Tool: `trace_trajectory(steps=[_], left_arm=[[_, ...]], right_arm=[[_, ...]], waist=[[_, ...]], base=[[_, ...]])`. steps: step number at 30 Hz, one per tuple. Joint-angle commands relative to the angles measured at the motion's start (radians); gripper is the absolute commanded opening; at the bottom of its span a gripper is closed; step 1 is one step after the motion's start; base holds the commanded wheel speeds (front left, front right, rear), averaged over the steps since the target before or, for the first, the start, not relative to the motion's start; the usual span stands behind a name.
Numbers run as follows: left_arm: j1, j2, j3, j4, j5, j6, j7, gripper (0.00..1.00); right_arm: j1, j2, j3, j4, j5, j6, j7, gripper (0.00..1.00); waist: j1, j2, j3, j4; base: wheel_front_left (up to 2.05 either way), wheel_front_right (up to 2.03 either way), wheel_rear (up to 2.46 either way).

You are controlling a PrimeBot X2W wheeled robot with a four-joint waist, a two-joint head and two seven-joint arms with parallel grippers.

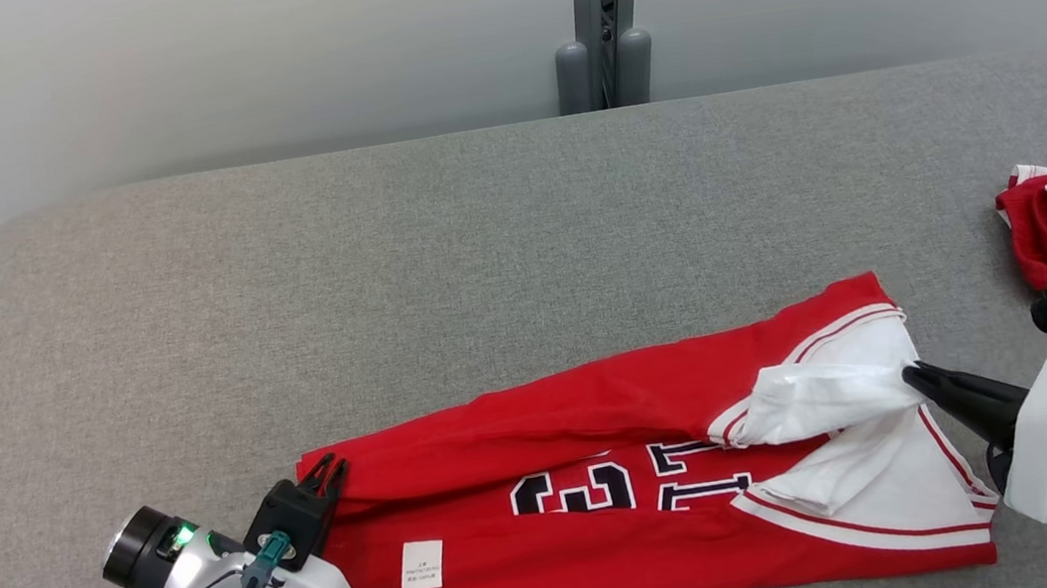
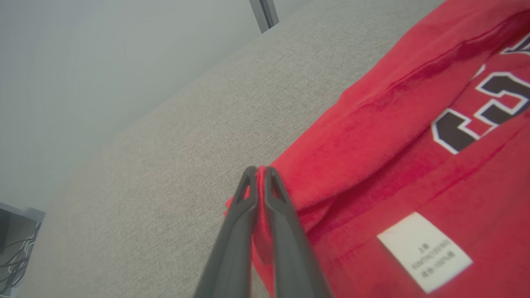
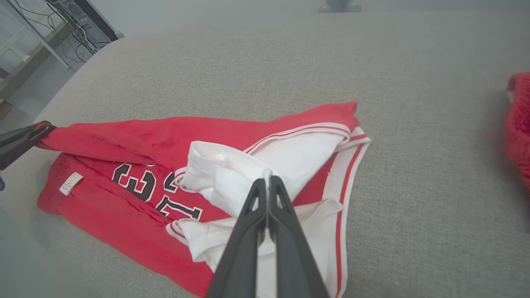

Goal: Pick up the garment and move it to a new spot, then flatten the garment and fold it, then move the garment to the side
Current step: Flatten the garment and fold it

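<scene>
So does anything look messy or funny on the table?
Yes. The red jersey isn't flat: its white part is bunched up by the number, pinched in the right fingers, and its far edge is flopped over.

Looks like a robotics lab / test rm, not a home. Work surface is a big table point(image 1: 477, 240) w/ grey fabric cover & rounded corner, set vs plain pale wall panels point(image 1: 206, 63) joined by a grey metal post point(image 1: 599, 15). Beyond the table edge in the right wrist view: PC tower point(image 3: 89, 18), loose cables point(image 3: 76, 37), bare grey floor point(image 3: 29, 93).
</scene>
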Motion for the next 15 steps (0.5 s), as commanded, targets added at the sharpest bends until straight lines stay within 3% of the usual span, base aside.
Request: trace_trajectory(steps=[1,15], left_arm=[[0.013,0.007,-0.001,-0.005,0.003,0.006,0.0,0.0],[0.061,0.037,-0.028,-0.076,0.0,0.027,0.049,0.0]], right_arm=[[0.018,-0.008,-0.009,-0.01,-0.006,0.0,0.01,0.0],[0.151,-0.024,-0.15,-0.096,-0.05,0.0,0.188,0.0]], waist=[[0.0,0.0,-0.001,0.0],[0.0,0.0,-0.004,-0.002]], base=[[0.0,0.0,0.0],[0.0,0.0,0.0]])
